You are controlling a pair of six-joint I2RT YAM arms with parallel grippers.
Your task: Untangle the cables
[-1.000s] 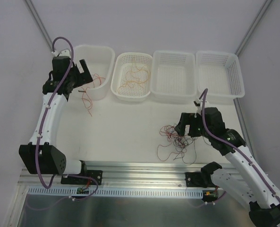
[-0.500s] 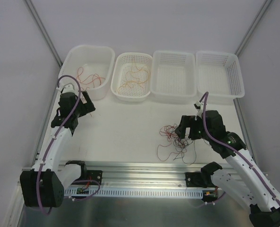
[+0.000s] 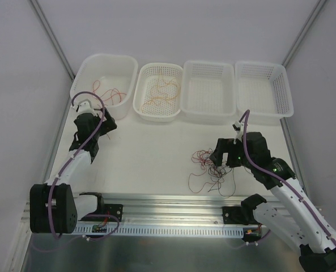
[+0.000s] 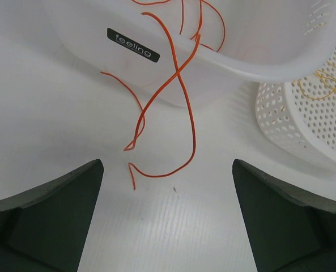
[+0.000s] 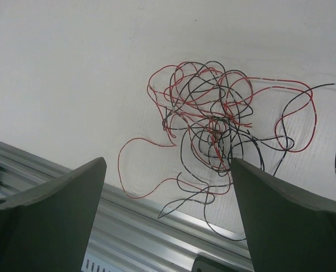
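Here, at the far left, we see the left gripper (image 4: pixel 165 168) hanging low over the white table (image 3: pixel 151 144), its jaws spread wide and gripping nothing. Just ahead of it stands a smooth white tub (image 4: pixel 252 42) with a small dark label (image 4: pixel 133 45) on its near wall. Thin orange cables (image 4: pixel 182 90) lie in that tub. We see a couple of strands spill over the near wall and down onto the table, where their loose ends curl just in front of the open fingers without touching them. Just beside the tub, to its right, sits a perforated basket (image 3: pixel 156 116) with a few pale orange cables (image 3: pixel 159 90) looped loosely on its floor. A third basket (image 3: pixel 208 117) of the same kind stands right beside that one. Nearer to us, well apart from the row, a tangle of red and black cables (image 5: pixel 213 124) lies on the table. It is a dense knot in the middle, with looser loops trailing out on all sides, some of them toward the metal rail (image 3: pixel 173 201) along the near edge. The right gripper (image 5: pixel 168 164) hovers at the tangle's right side, jaws wide apart and closed on nothing. In its wrist view the knot lies ahead of the two fingers, and we cannot tell whether any strand touches them. A fourth basket (image 3: pixel 261 117) ends the row at the far right.
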